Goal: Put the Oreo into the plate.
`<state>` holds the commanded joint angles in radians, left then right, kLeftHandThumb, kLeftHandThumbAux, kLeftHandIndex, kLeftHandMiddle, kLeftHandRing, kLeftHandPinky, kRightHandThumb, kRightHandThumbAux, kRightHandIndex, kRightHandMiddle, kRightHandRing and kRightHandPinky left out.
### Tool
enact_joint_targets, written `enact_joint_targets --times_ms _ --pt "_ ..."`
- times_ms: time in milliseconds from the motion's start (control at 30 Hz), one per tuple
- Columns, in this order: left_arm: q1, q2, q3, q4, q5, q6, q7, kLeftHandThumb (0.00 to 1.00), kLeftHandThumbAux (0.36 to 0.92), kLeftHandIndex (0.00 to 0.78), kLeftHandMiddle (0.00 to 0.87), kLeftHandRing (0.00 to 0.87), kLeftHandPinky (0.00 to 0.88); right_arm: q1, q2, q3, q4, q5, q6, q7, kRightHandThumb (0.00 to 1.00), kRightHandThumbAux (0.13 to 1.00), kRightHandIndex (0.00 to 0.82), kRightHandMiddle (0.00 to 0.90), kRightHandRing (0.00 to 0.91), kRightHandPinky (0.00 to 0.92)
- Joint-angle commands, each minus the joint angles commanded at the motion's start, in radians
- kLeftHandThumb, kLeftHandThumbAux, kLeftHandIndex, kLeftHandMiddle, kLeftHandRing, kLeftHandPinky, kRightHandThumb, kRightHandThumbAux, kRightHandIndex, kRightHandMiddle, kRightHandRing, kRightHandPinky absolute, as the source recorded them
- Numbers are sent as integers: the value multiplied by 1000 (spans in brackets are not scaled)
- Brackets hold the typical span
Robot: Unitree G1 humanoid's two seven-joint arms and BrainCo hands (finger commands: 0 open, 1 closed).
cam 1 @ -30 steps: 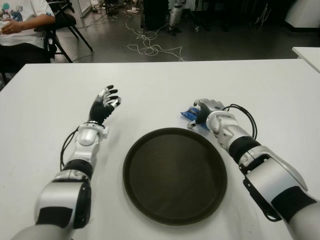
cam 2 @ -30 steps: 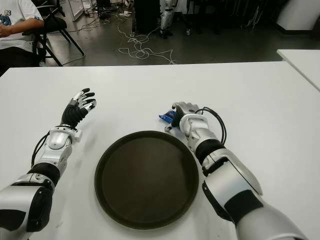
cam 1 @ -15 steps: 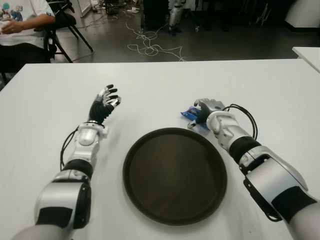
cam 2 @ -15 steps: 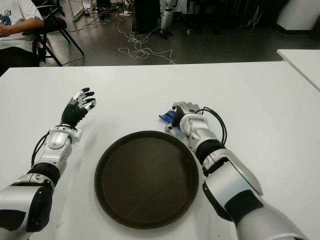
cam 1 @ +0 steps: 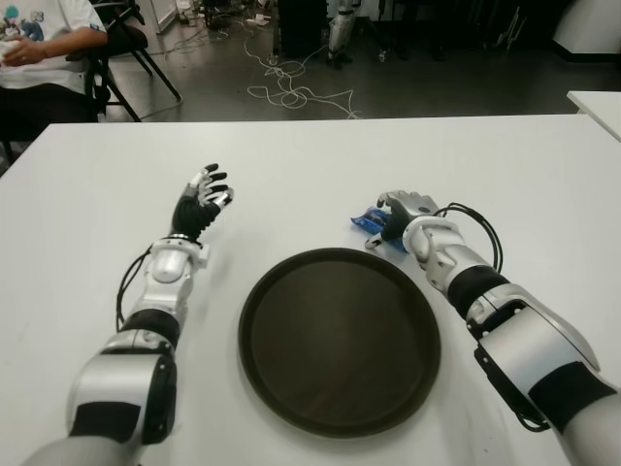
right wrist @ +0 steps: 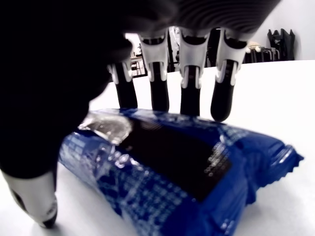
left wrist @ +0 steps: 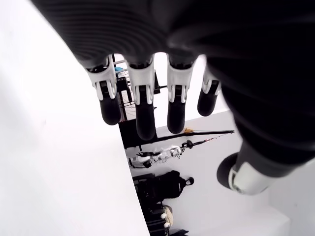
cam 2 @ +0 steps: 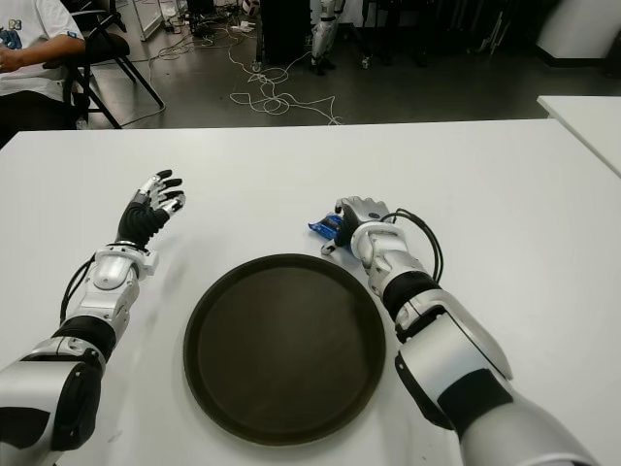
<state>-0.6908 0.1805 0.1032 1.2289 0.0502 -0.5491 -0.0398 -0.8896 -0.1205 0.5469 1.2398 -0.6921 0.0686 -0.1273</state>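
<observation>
Oreo packet point(right wrist: 172, 167) on the table under the right robot hand point(cam 1: 400, 216) (fingers draped over it, unclosed)

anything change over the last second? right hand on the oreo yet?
Almost nothing. The right hand stays over the Oreo pack just beyond the plate's far right rim, fingers curled over it; whether they grip is unclear. The pack hasn't moved and remains on the table. The left hand stays open, left of the plate.

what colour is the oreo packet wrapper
The crinkly plastic Oreo packet is blue with a dark central panel, seen best in the right wrist view under the right hand.
</observation>
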Motion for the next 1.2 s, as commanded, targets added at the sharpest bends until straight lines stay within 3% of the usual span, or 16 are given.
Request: enact_joint_targets --times_ms 300,367,633,667,800,1000,1200 --pt "1 3 2 0 -3 -1 -9 151 629 85 175 163 149 6 -2 11 2 -10 -7 -2 0 697 259 272 300 312" --pt "0 3 3 0 -5 1 -12 153 634 84 175 162 150 7 -5 24 3 -24 -11 -13 2 695 274 293 330 373" --pt "-2 3 3 2 -4 6 -8 147 629 85 183 170 156 3 -14 59 9 -39 -15 -25 228 684 383 345 374 455" --pt "-2 3 3 3 -4 7 -7 143 622 84 183 169 154 2 -15 59 9 -38 -16 -24 390 698 396 363 386 467" --pt "-3 1 4 3 -5 5 -9 133 605 81 177 163 153 -6 -19 58 3 -34 -25 -26 628 717 421 490 475 539" --pt "-1 -1 5 2 -7 1 -12 143 605 81 177 163 150 0 -28 39 -6 -15 -51 -64 686 722 429 607 591 595" --pt "-1 -2 9 2 -11 8 -12 160 618 83 178 164 152 6 -29 14 -8 0 -65 -94 692 723 431 639 632 625"
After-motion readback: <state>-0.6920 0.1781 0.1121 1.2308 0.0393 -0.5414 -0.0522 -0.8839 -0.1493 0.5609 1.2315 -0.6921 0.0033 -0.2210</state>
